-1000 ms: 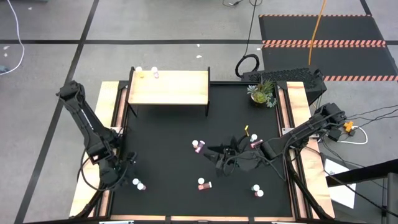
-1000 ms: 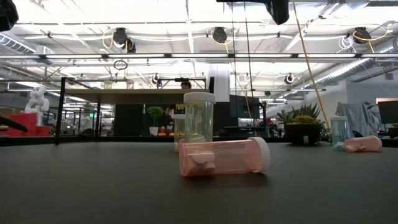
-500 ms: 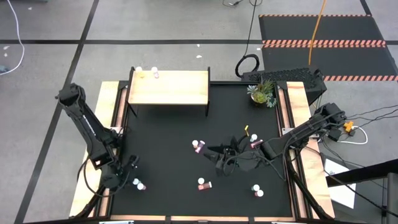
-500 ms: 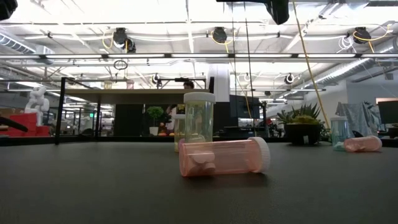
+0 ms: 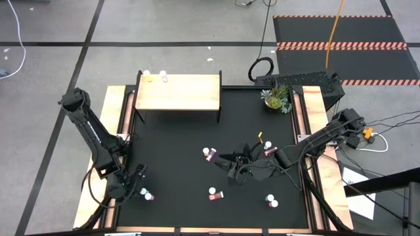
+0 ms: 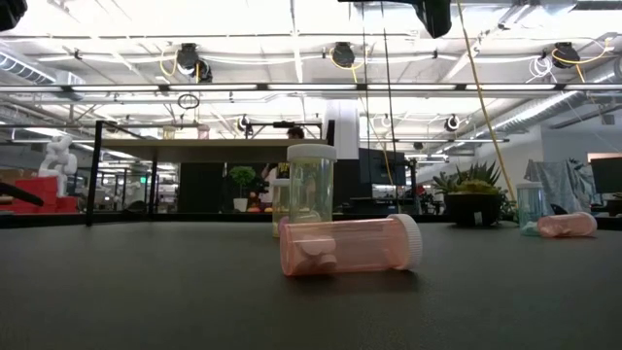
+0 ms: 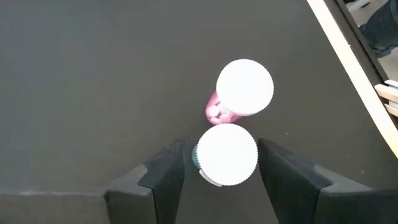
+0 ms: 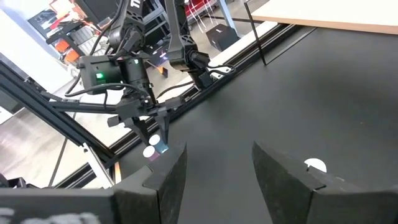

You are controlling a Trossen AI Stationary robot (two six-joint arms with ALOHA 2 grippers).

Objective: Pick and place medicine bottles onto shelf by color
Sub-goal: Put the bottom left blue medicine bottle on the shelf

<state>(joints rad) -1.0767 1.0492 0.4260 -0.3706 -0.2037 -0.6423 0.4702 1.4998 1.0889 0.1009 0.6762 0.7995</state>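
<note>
Near the table's near left corner stand two white-capped medicine bottles. My left gripper (image 5: 136,190) (image 7: 224,146) is open around one of them (image 7: 227,155). The other, pink bottle (image 7: 244,88) stands right beside it. My right gripper (image 5: 226,164) (image 8: 219,149) hangs open over the middle of the mat, holding nothing. Loose bottles lie or stand on the mat: a magenta one (image 5: 210,154), pink ones (image 5: 215,195) (image 5: 269,151) and a white-capped one (image 5: 270,200). The shelf (image 5: 177,92) stands at the far left with two bottles (image 5: 147,77) (image 5: 163,78) at its far left corner. My left gripper has the bottle's white cap (image 7: 249,163) between its two open fingers (image 7: 280,171), one on each side. The fingers slant down from above. The bottle stays upright, cap up, close beside the pink bottle; its base is hidden under the cap.
A green potted plant (image 5: 277,97) sits at the far right corner. Wooden rails (image 5: 118,118) run along the mat's left and right sides. In the low view a pink bottle (image 6: 350,245) lies in front of a clear upright one (image 6: 311,190).
My left gripper has come down a little toward the table's near edge, onto the two bottles at the near left corner, then kept still. The bottles on the mat have stayed where they were.
</note>
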